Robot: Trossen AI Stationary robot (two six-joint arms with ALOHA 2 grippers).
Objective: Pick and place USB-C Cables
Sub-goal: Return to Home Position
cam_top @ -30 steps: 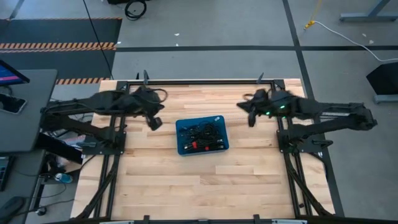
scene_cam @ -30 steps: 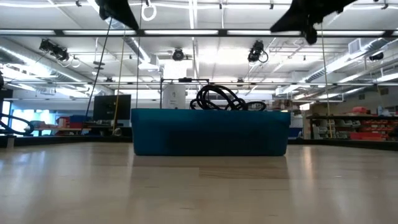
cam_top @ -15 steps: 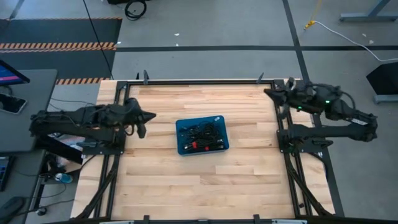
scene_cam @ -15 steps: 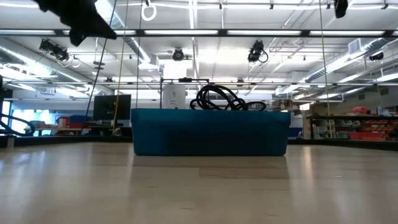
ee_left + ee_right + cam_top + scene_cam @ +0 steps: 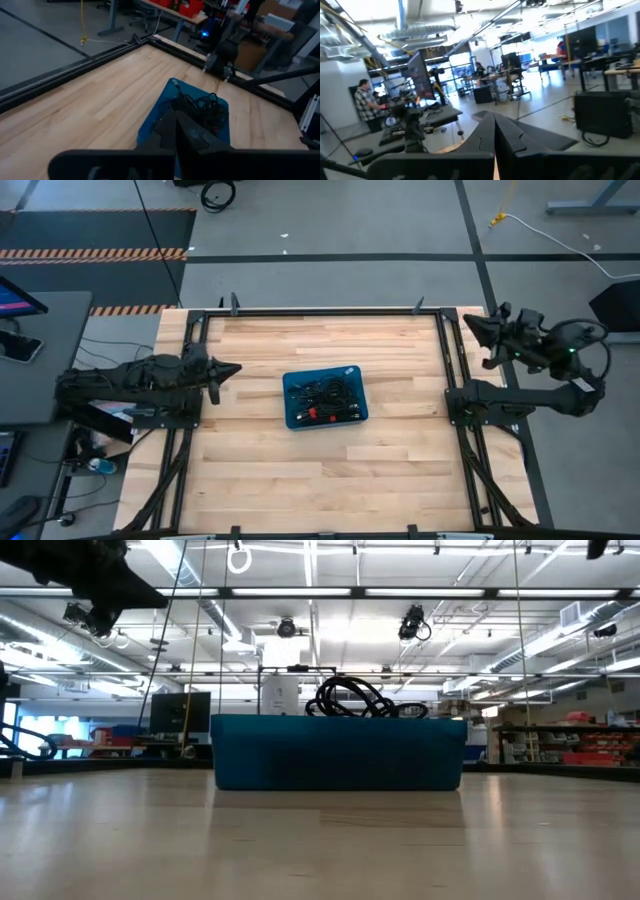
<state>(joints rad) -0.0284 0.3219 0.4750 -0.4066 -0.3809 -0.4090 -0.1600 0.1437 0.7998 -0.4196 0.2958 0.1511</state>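
**High view:** The left gripper (image 5: 228,370) hangs at the tabletop (image 5: 300,470)'s left edge. Its tips point at the blue bin (image 5: 326,424), which sits well ahead of it across bare wood. The right gripper (image 5: 470,323) is out past the right rail, with the bin well apart from it toward the tabletop's middle. The USB-C cables (image 5: 325,392) fill the bin as one black tangle. Single bundles cannot be told apart, though two red ties show.

**Low view:** The bin's wall (image 5: 338,752) hides the cables, apart from a few glossy loops (image 5: 352,698) above the rim. There is open wood all around the bin.

**Left wrist view:** The gripper (image 5: 175,117) has its fingers pressed together with nothing between them. They cover the bin's near end (image 5: 167,95), and the cables (image 5: 200,107) lie just beyond.

**Right wrist view:** The gripper (image 5: 494,122) is likewise closed and empty. It faces the room, where a person (image 5: 366,102) stands far off.
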